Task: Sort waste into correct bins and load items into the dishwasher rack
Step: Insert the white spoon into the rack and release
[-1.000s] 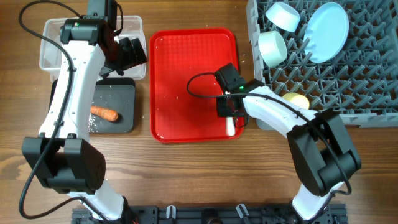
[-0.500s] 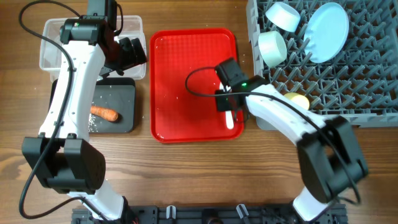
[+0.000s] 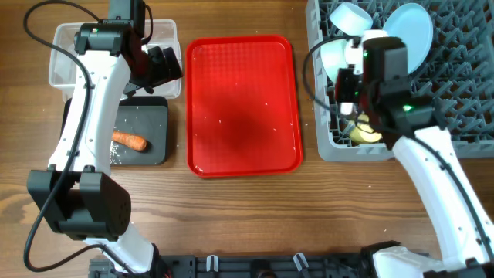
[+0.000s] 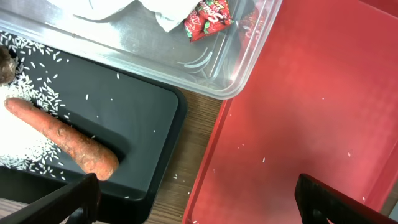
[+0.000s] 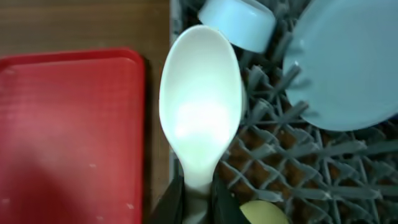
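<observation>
right gripper [image 5: 196, 200] clamped on white plastic spoon [image 5: 200, 112] over dishwasher rack [image 5: 273, 158]; left gripper [image 4: 199, 202] wide open, empty. snack wrapper [image 4: 207, 15] print unreadable.

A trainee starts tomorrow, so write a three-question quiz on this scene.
1. True or false: the orange carrot lies in the clear tub.
2. What does the right tool hold? A: a fork. B: the white spoon. C: a sponge.
3. Name the container holding the snack wrapper.
Key: 1 false, it lies in the black tray; 2 B; 3 the clear tub.
</observation>
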### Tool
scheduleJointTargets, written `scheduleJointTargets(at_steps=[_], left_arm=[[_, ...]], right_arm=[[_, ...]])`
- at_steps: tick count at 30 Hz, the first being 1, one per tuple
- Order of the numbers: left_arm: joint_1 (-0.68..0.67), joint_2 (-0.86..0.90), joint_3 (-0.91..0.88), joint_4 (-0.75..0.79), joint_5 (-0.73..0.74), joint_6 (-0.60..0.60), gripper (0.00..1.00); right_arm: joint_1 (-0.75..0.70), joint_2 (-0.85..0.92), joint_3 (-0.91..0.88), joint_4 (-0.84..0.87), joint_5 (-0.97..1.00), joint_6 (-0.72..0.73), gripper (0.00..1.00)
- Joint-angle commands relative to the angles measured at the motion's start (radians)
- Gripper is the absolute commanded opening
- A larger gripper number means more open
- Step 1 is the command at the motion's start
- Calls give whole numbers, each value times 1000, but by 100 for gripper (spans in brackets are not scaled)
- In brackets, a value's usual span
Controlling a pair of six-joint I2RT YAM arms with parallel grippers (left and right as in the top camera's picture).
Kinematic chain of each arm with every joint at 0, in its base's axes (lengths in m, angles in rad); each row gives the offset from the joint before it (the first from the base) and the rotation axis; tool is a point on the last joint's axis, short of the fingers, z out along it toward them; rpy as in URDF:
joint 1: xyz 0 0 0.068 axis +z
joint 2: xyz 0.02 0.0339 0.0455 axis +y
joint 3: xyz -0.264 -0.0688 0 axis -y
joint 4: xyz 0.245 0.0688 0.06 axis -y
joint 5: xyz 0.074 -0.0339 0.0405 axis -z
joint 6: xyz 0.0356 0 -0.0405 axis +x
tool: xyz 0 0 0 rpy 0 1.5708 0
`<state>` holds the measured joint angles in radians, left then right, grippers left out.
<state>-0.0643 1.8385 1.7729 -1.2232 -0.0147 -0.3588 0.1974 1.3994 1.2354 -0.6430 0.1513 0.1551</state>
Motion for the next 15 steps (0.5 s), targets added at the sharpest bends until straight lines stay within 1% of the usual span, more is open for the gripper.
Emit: scheduleJointTargets(at_steps=[1,5,6,7,8,10,11,14,15], left_arm=[[5,-13,-2,1,-10,-16,100],[5,-13,-2,0,-10,-16,100],[5,-13,-2,0,-10,-16,100],[5,-13,-2,1,-10,-16,100],[5,-13,-2,0,-10,-16,100],[5,-13,-2,1,-10,-16,100],[5,-13,-2,1,-10,-16,100],[5,-13,-2,1,-10,-16,100],[5,-13,-2,0,-10,-16,100]], right_arm=[[-15,85,-10,-6,21,-24,4],[-15,170,-40,-8,-18,-18,4],[-15,187,-43,-10,-35,-19,6],[-15,196,-47,-15,-48,-18,9],[-15,199,-47,-25,-47,-18,22],[-15,195,-46,-38,-47,-22,52],[-15,193,-46,-44,-48,-21,61],[-15,164,-44,-63,-47,5,74],[-15,142,-42,-72,-56,6,77]])
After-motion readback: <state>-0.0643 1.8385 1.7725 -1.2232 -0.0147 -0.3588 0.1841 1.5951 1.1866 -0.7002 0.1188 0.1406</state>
